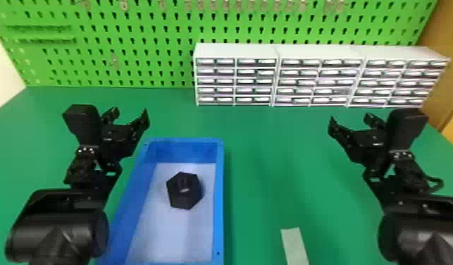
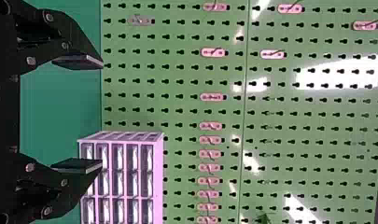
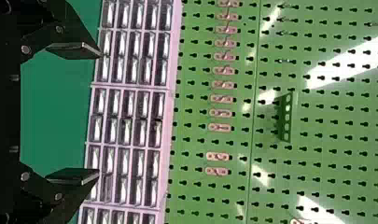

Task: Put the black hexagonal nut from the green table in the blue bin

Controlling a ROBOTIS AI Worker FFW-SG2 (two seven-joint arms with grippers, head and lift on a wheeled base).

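Note:
The black hexagonal nut point(image 1: 184, 190) lies on the pale floor of the blue bin point(image 1: 219, 197), which stands on the green table point(image 1: 264, 169). Left of the bin's far end, my left gripper point(image 1: 130, 114) is held above the table, open with nothing in it. My right gripper point(image 1: 350, 121) is raised on the right side, well away from the bin, also open and holding nothing. In the left wrist view the left gripper point(image 2: 101, 113) has its fingers wide apart; in the right wrist view the right gripper point(image 3: 101, 113) shows the same spread.
White drawer units point(image 1: 278, 53) line the back right of the table against a green pegboard point(image 1: 130, 70). A pale strip point(image 1: 295, 246) lies on the table near the front, right of the bin.

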